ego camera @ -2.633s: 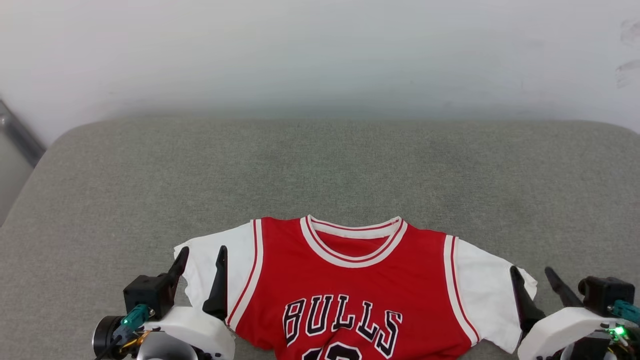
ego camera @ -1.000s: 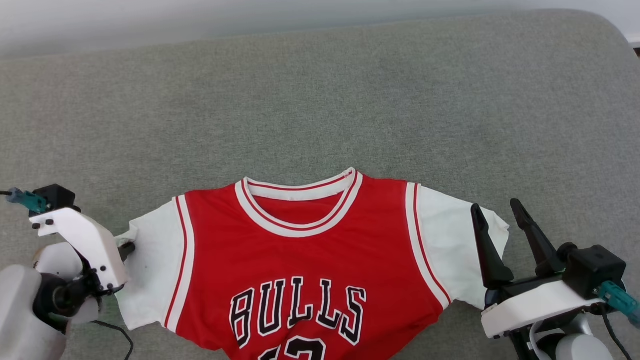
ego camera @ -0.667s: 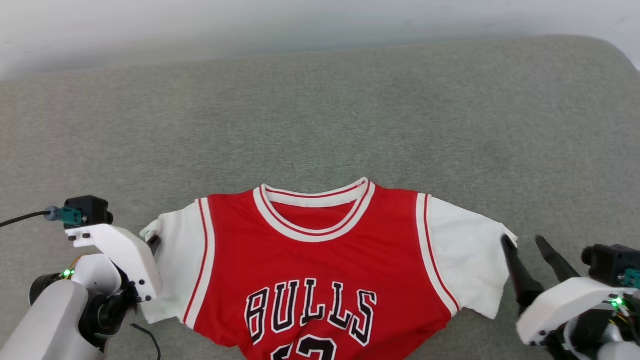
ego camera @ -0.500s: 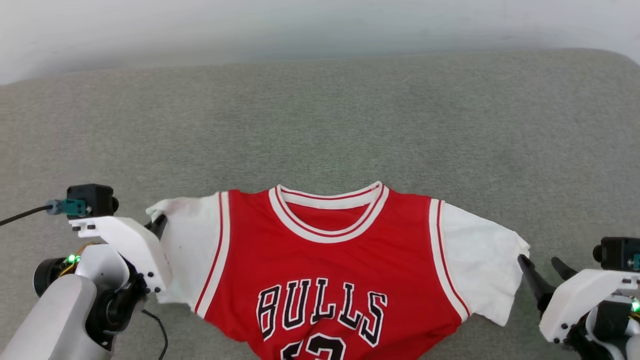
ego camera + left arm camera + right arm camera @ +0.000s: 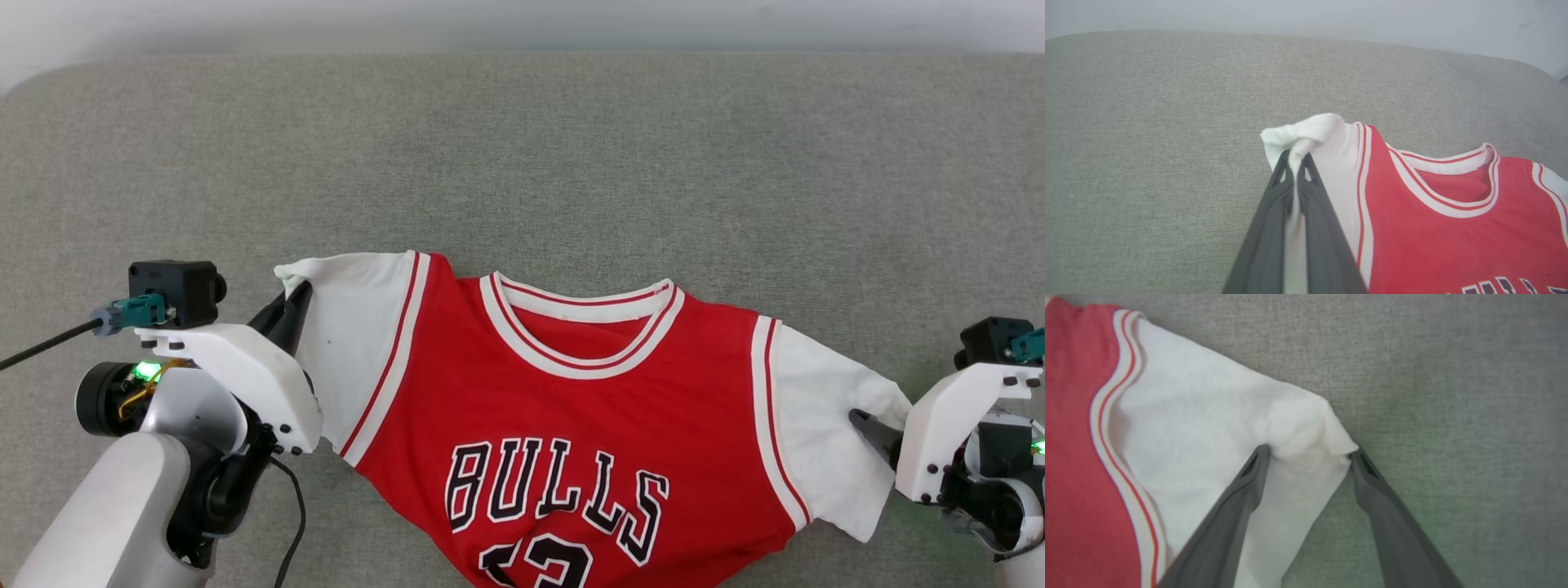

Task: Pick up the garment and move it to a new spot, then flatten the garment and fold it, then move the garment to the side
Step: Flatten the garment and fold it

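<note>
At your 9 o'clock in the head view, your left claw (image 5: 298, 294) is closed tight on the outer corner of the garment's left sleeve (image 5: 351, 327). The left wrist view shows that claw (image 5: 1294, 157) with its two dark fingers (image 5: 1265, 228) pressed together and a strip of white cloth pinched between them, bunching into a small fold just past the tips. The garment (image 5: 571, 425) lies face up on the grey upholstered surface (image 5: 522, 163), spread wide. Its striped collar (image 5: 584, 339) points to 12 o'clock, and the black BULLS lettering (image 5: 555, 494) sits below it toward 6 o'clock. The lower part runs off the bottom edge of the view. Moving on to 3 o'clock, the right sleeve (image 5: 824, 433) lies out flat, and your right claw (image 5: 861, 420) meets its outer edge. In the right wrist view the claw (image 5: 1309, 453) stands spread wide and grips nothing. Its fingers straddle the sleeve's corner, one fingertip (image 5: 1259, 457) resting on the white cloth and the other at the corner's edge beside the grey surface (image 5: 1453, 396).
</note>
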Controlling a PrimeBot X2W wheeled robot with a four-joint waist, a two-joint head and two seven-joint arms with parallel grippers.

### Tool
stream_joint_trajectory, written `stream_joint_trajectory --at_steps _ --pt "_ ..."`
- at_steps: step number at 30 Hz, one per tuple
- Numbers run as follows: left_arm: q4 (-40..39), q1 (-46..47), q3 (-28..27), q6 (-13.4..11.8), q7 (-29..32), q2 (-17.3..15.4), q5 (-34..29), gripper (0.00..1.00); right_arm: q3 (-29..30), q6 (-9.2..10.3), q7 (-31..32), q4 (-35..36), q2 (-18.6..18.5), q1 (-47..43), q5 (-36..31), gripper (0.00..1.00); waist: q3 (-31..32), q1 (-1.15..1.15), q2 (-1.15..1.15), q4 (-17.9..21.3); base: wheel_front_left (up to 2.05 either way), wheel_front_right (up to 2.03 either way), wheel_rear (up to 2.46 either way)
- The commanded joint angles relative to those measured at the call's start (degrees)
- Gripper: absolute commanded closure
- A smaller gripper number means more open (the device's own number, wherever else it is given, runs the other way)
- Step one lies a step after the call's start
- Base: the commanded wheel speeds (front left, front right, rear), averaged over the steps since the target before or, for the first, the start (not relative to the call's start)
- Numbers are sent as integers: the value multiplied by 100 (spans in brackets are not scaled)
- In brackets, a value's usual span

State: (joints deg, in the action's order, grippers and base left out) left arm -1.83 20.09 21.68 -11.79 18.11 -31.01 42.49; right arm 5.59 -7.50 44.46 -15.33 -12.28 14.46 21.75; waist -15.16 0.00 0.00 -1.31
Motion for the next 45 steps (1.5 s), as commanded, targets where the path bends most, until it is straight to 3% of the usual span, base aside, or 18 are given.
stream_joint_trajectory --at_steps 1,2,8,17,27,37,45 --pt "-17 56 -9 -28 -40 0 -40 100 -138 2 133 -282 136 -112 22 66 -28 0 0 -30 0 0 0" --pt "-31 60 1 -32 -50 4 -51 100 -172 2 226 -374 166 -114 86 100 -37 0 0 -39 0 0 0" --pt "10 57 -10 -13 -189 20 -81 100 -229 2 246 -445 11 42 242 100 49 0 0 -12 0 0 0" --pt "333 515 -117 57 -514 62 -189 100 -532 3 -638 6 -437 798 118 100 602 0 0 188 0 0 0" --pt "1594 1886 -185 351 -966 390 -293 100 -917 3 -1432 -783 -576 2316 7 100 1003 0 0 354 0 0 0" --pt "3209 4140 -247 753 -1576 686 -530 100 -1086 3 -2411 -1735 -676 4546 -160 100 188 0 0 442 0 0 0" --pt "3875 5923 -348 954 -2172 764 -716 100 -1128 3 -3229 -2161 -780 6367 -498 100 -795 0 0 492 0 0 0"
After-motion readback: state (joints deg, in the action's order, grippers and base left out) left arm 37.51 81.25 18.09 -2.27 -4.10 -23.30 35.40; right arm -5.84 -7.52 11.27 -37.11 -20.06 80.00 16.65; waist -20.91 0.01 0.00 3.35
